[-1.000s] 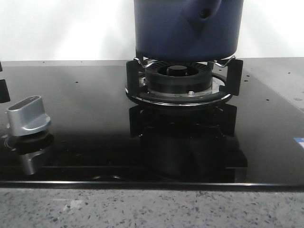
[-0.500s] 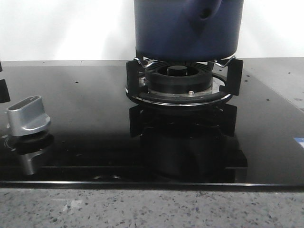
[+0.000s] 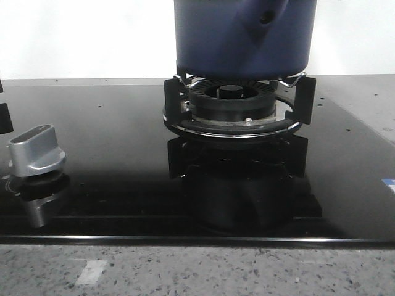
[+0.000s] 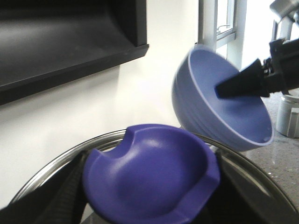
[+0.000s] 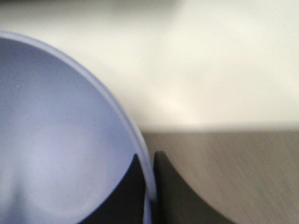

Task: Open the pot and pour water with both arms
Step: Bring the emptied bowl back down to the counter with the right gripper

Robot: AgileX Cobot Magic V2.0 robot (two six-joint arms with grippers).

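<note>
Pot, dark navy matte round pot (image 3: 244,37), sits on black burner grate (image 3: 237,105). We judge it heavy, rigid; grab handle stub (image 3: 268,13). Right gripper (image 5: 148,186) pinches light-blue bowl (image 4: 219,105) rim; left gripper unclear.

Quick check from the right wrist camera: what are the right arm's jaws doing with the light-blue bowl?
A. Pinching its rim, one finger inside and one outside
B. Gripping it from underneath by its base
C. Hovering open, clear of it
A: in the right wrist view the light-blue bowl's thin rim runs between the right gripper's two dark fingers, one on each side.
</note>
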